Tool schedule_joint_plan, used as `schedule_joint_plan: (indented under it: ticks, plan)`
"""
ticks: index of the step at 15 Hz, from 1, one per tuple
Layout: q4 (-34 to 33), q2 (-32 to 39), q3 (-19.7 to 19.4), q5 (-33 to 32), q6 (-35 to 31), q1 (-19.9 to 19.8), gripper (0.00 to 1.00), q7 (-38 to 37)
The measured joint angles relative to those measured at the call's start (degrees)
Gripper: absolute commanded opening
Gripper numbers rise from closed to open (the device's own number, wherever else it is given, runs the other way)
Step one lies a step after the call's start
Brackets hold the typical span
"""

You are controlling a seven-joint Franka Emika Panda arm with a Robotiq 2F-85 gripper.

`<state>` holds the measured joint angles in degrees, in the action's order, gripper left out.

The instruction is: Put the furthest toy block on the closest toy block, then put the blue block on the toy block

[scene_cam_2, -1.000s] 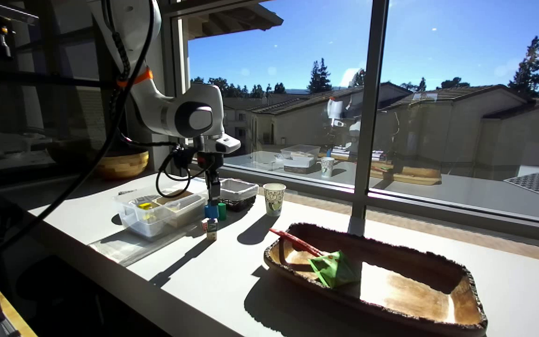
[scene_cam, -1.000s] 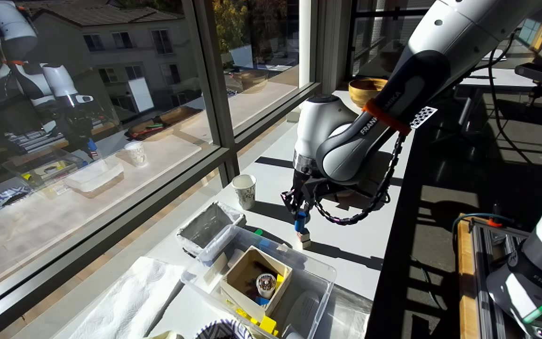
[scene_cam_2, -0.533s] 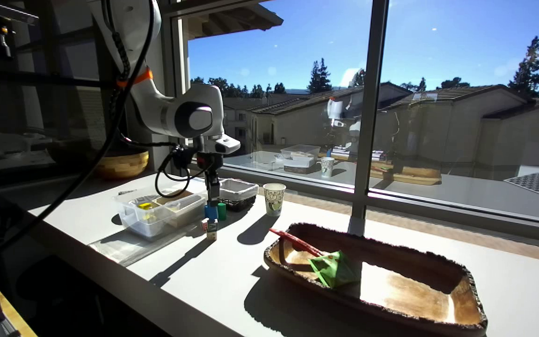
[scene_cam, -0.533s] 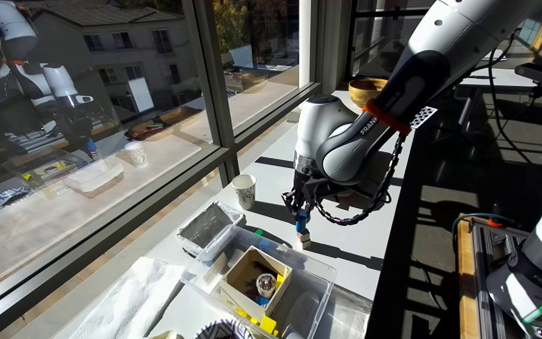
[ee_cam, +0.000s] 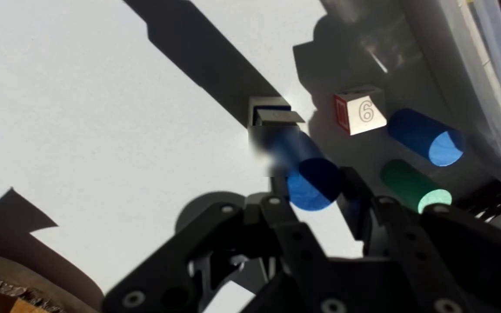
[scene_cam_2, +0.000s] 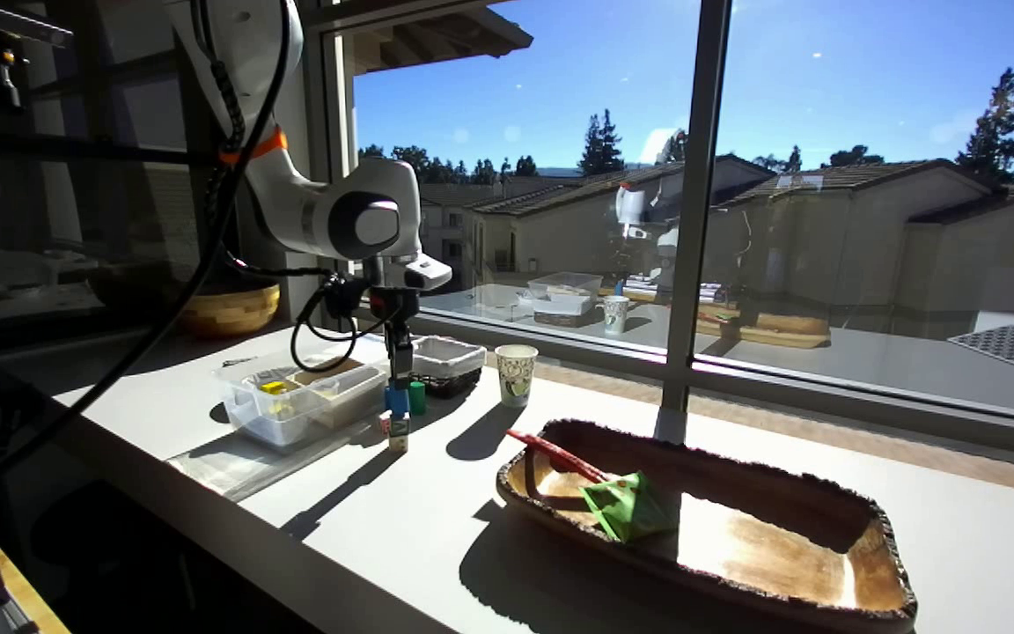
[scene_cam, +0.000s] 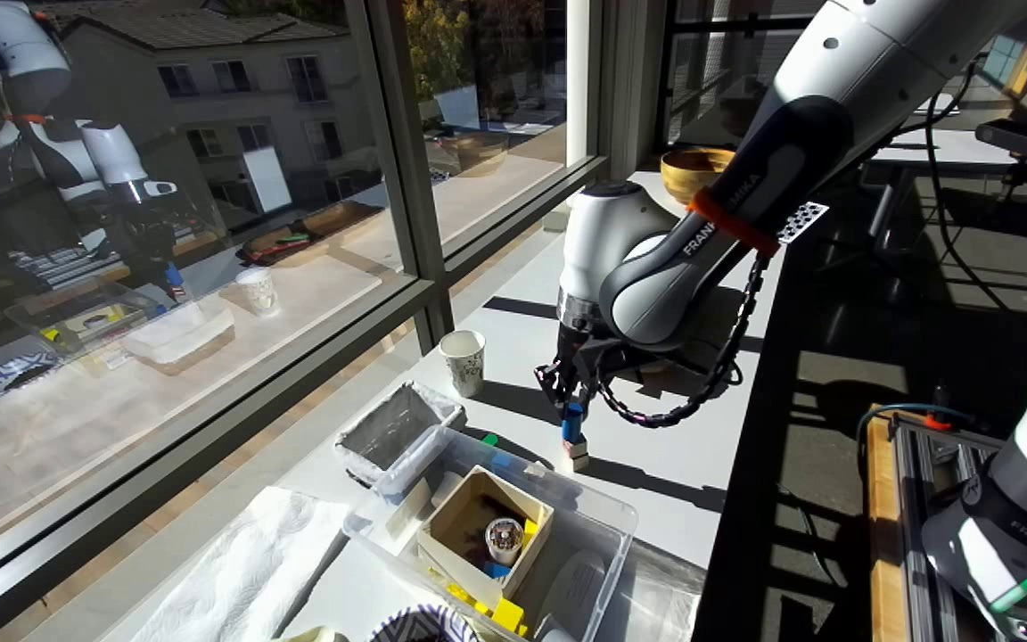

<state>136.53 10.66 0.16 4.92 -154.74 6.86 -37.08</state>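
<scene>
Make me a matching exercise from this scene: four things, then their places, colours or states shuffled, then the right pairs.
Things
1. Blue block over the toy-block stack
2. Paper cup
3. Green folded item
4. Block marked 6

Places, colours or states
A. lying in the wooden tray
B. pale, with a red side
C. held by the gripper
D. standing mouth up on the table

Pairs: 1-C; 2-D; 3-A; 4-B

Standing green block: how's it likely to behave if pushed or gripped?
The green block probably tips if pushed high: it's upright, taller than wide. Once down, it may roll; its side is round. Crisp, straight edges suggest it's stiff under a squeeze.
</scene>
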Motion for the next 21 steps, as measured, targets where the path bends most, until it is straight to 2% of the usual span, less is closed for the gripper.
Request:
schedule_joint_plan:
  ticks: [12,13,14,19,21]
  plan:
    - [0.22,0.0,0.0,0.24,0.32,0.0,0.09,0.0]
    - [0.22,0.0,0.0,0.27,0.43,0.0,0.4,0.0]
    - [0.22,0.0,0.0,0.29,0.59,0.0,0.6,0.0]
    - [0.22,0.0,-0.02,0.29,1.07,0.0,0.96,-0.03]
    - [0.21,0.0,-0.03,0.29,1.09,0.0,1.0,-0.03]
